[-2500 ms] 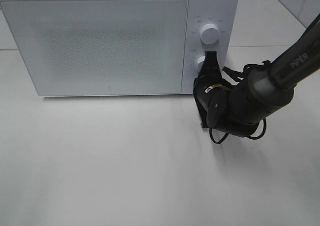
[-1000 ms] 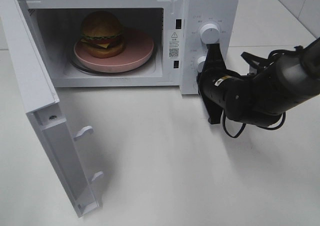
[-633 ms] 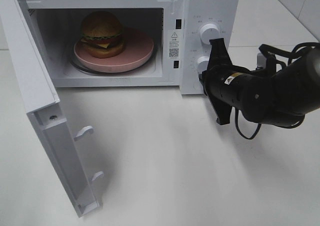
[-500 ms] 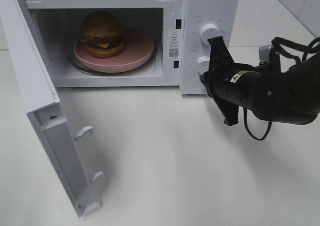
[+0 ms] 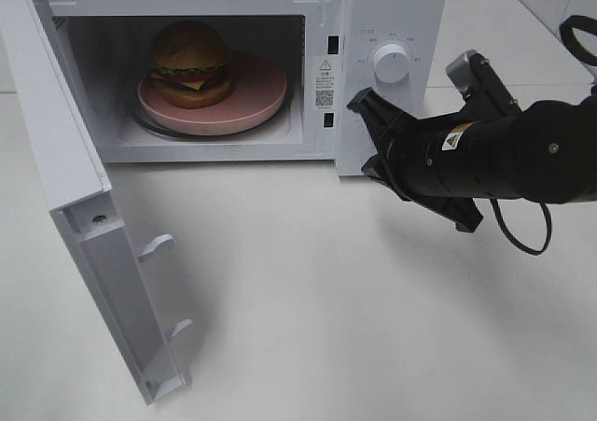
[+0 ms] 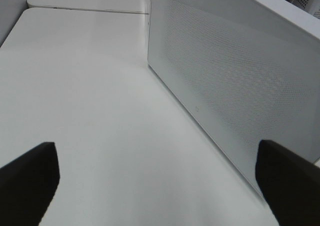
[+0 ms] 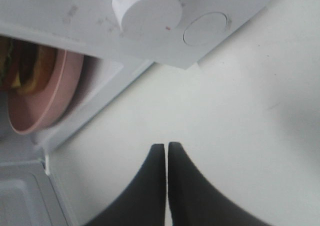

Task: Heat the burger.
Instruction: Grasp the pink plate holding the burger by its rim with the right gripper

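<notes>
Left gripper [image 6: 155, 156]: fingers spread wide apart, nothing between them. It is seen only in its own wrist view, over the tabletop [image 5: 308, 328] and facing the perforated outer face of the open door [image 6: 225, 85].

Right gripper [image 5: 358, 102]: fingers pressed together, holding nothing. The tips are low against the control panel of the microwave [image 5: 392, 10], just below the dial [image 5: 392, 63]. Whether they touch the panel cannot be told.

The burger [image 5: 190, 63] is well apart from the right gripper, at roughly 10 o'clock from it in the high view. It sits inside the open cavity, upright on the pink plate [image 5: 263, 90], toward the plate's 9 o'clock side.

Count:
- grippers: two
- door: one, swung out toward 7 o'clock
- microwave: one
- dial in clear view: one
- plate: one
- burger: one
</notes>
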### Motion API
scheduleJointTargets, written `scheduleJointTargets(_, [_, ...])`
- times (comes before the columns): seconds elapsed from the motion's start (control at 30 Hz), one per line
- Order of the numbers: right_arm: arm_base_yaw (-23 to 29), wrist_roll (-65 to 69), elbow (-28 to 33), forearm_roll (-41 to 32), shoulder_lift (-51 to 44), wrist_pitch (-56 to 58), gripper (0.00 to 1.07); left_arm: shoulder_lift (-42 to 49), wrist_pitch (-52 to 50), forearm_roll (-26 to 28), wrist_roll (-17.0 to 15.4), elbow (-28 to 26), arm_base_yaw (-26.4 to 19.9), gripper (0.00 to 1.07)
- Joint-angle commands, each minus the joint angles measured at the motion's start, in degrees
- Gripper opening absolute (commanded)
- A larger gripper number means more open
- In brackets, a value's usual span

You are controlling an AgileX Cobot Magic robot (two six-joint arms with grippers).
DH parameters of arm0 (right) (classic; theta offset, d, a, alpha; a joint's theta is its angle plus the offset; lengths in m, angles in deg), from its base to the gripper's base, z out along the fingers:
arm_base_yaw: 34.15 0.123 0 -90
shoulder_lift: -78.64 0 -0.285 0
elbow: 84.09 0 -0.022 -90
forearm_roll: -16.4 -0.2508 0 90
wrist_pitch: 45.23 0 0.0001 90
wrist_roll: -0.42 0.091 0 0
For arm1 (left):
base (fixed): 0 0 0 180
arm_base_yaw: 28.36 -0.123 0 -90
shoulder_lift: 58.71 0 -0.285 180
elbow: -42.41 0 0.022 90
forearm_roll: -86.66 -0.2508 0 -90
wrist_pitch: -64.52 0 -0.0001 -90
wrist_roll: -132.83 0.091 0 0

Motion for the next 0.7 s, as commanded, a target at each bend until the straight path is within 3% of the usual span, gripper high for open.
scheduleJointTargets(0.03, [-0.34,-4.41,0.06,5.96,-2.35,6.07,0.01,0.86,0.11,-0.11,-0.06,0.11,-0.06,1.00])
scheduleJointTargets(0.2, [-0.34,-11.63,-0.23,8.42,-5.04,14.38,0.02,0.86,0.11,-0.11,-0.06,0.11,-0.06,1.00])
scheduleJointTargets(0.43, [-0.34,-30.25,-6.76,8.37,-5.33,34.15,0.03,0.86,0.11,-0.11,-0.06,0.11,-0.06,1.00])
scheduleJointTargets(0.7, [-0.34,-48.53,-11.63,8.37,-5.33,45.09,0.04,0.86,0.11,-0.11,-0.06,0.11,-0.06,1.00])
